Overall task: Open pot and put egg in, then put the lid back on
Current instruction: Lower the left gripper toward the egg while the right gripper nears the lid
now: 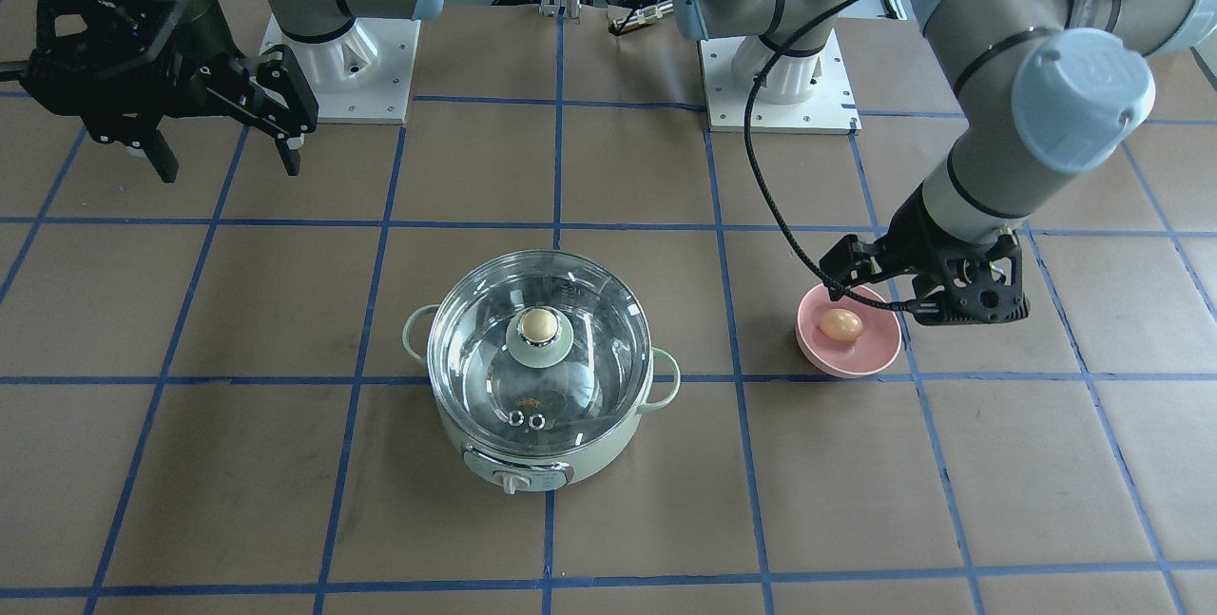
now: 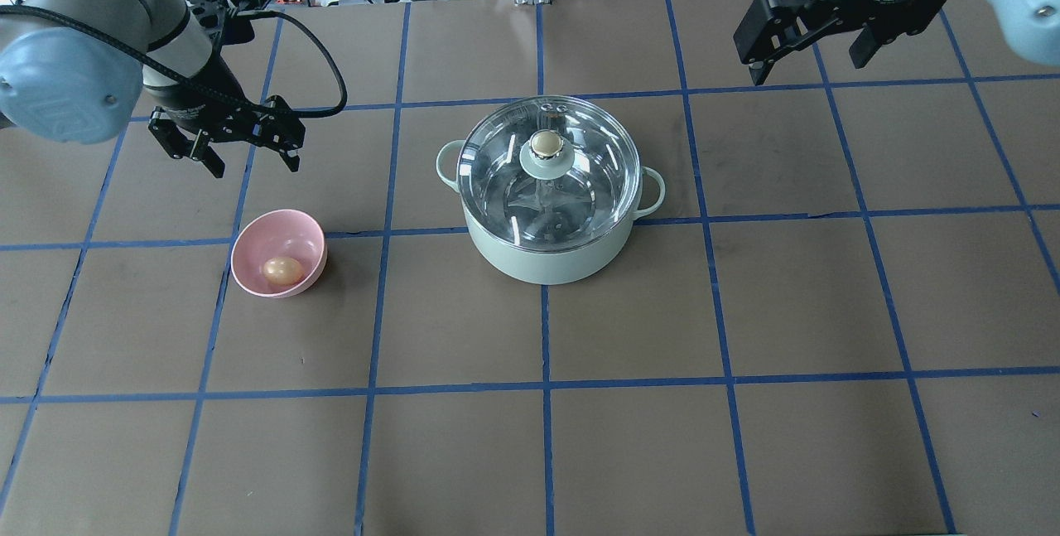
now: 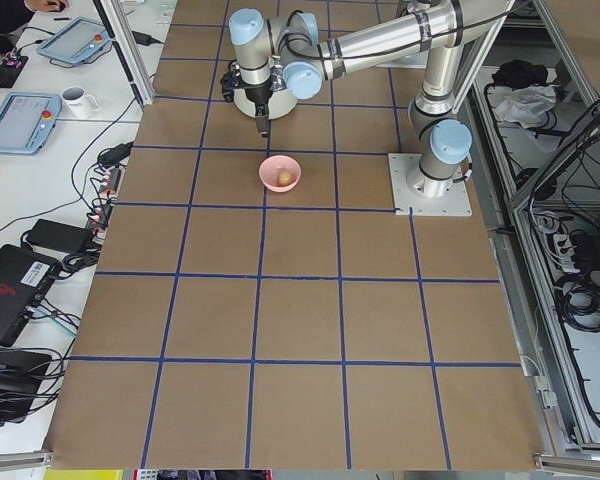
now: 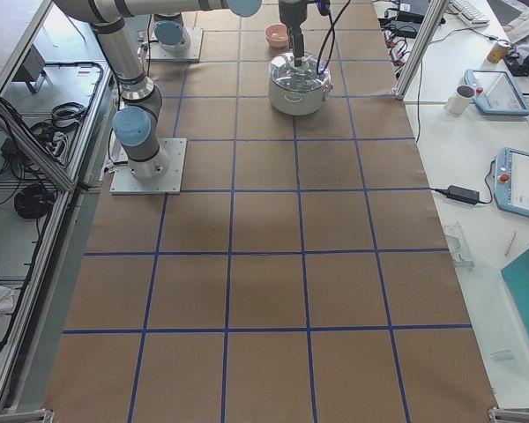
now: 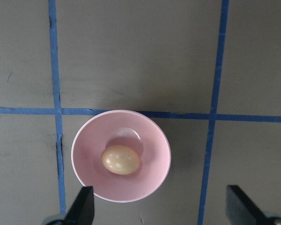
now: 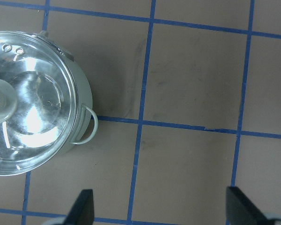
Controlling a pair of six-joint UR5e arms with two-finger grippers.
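Egg tan, speckled, in pink bowl; glass lid on mint pot; both jaws wide, empty.

Brown table, blue tape grid; pot mid-table, pink bowl well apart.

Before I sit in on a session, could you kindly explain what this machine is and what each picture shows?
It is two robot arms bolted to a table, each ending in a two-finger gripper. Two pictures come from fixed cameras above, one facing the robot and one behind it. Two look along the table from its ends. Two come from cameras on the wrists, looking down past the fingertips. On the table stands a mint-green pot with its glass lid on. Apart from it sits a pink bowl holding an egg. The left gripper hangs open near the bowl, and the right gripper hangs open off to the pot's side. Neither holds anything.
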